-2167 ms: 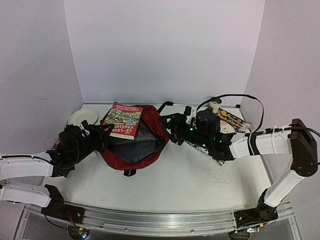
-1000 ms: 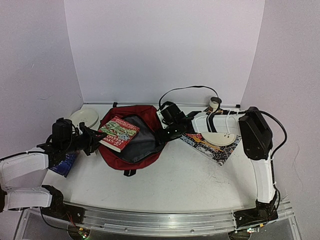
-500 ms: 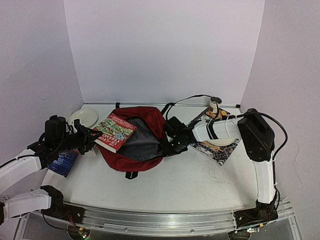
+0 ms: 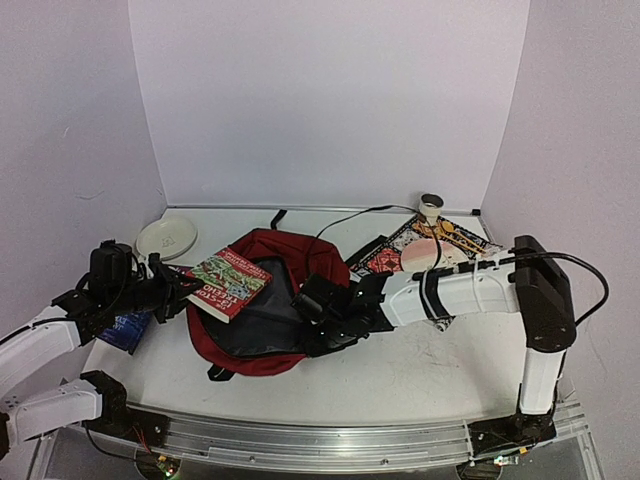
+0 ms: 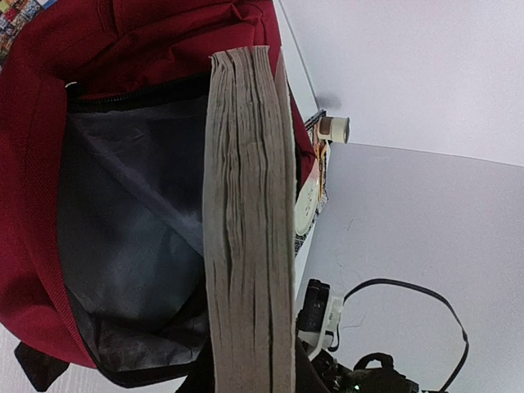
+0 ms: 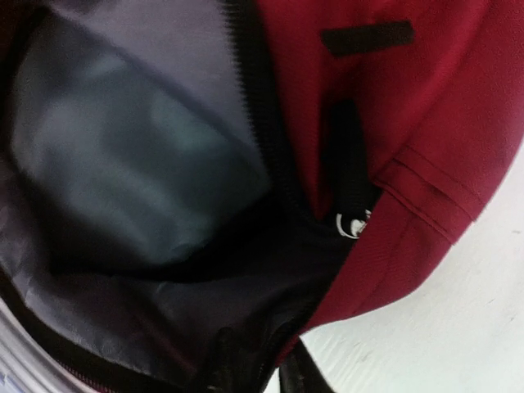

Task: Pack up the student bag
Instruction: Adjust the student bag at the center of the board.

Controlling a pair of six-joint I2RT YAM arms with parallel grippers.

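Top external view: bag (image 4: 275, 245) lies mouth-up at left-centre of table (image 4: 430, 350), nearer the front edge than the back, grey lining showing. L gripper (image 4: 178, 285) is clamped on a book (image 4: 228, 282), held tilted over the bag's left rim, not yet inside. R gripper (image 4: 318, 310) sits at the right rim. Right wrist view shows its fingers (image 6: 219, 364) closed on the zip edge w/ fabric between them, so I read it as pinching the bag to hold the mouth open. Left wrist view: book seen page-edge on, lining beyond it.

Risks, as I judge:
- Book's leading corner snags rim or zip instead of sliding in, since it comes in at an angle.
- R's thin fabric pinch slips & mouth collapses.
- Soft bag skids toward the front edge if pushed.
- Book pivots in L's narrow hold.
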